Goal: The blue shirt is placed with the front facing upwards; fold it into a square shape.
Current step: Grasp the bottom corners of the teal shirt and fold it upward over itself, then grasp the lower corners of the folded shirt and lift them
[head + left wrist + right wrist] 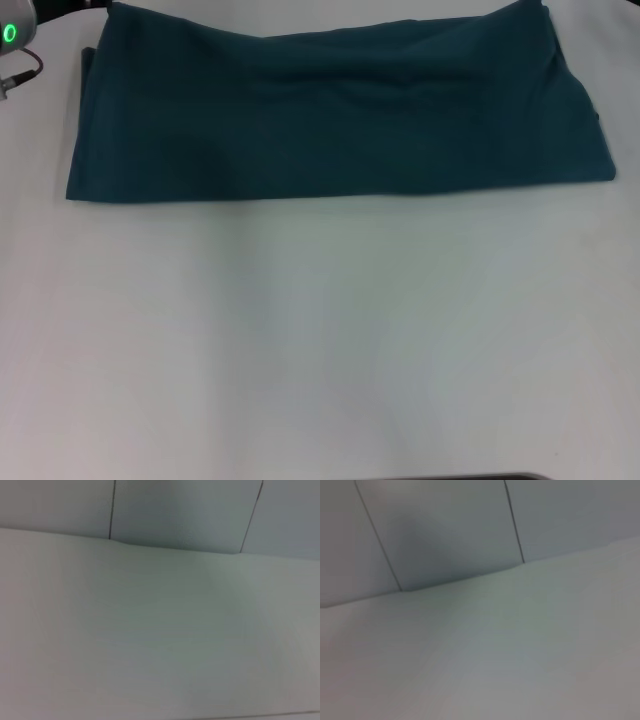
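The blue shirt (330, 115) lies folded into a wide band along the table's (320, 350) far edge; neither gripper's fingers show.

Soft, even light (no glare); both wrist views blurred, faintly shadowed.

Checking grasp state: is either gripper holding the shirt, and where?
Nothing is held. The blue shirt lies folded into a wide band on the table, and neither gripper's fingers appear in any view.

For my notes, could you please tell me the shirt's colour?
Dark teal-blue shirt, plain; head view.
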You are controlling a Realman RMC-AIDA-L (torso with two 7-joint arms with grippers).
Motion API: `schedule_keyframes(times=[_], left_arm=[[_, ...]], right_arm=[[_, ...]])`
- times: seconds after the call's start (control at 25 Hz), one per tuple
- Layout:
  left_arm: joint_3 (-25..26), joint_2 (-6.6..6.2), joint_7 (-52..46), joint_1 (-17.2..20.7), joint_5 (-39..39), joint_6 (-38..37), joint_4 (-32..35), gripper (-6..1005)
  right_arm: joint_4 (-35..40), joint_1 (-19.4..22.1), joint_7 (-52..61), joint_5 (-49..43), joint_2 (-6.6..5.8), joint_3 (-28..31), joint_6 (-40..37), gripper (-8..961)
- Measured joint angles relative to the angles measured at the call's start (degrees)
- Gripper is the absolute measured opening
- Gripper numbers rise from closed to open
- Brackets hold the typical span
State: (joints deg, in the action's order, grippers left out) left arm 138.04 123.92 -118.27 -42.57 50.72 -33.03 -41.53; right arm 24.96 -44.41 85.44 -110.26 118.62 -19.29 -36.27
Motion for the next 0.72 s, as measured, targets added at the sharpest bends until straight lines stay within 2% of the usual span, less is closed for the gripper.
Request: schedule_keyframes(times=[0.2,0.28,0.52,0.72], left_arm=[[-0.09,0.13,-0.11,1.28,0.17,-4.5,-2.23,713],[-0.11,0.13,-0.12,2.15,0.53,-7.65,-3.7,760],[-1.91,0.1,1.4,6.77,6.51,-18.43,-9.39,875],[-6.67,0.09,2.68,11.44,12.07,-22.52,-13.71,910]], right_arm=[[0.71,2.02,0.02,-0.06,-0.38,-2.04,-6.27,566],[0.75,3.22,-0.04,-0.02,-0.45,-3.34,-8.85,754],[2.76,7.8,0.06,-0.12,-0.6,-5.11,-21.11,746],[6.22,11.11,0.34,-0.12,-0.41,-5.22,-30.64,658]])
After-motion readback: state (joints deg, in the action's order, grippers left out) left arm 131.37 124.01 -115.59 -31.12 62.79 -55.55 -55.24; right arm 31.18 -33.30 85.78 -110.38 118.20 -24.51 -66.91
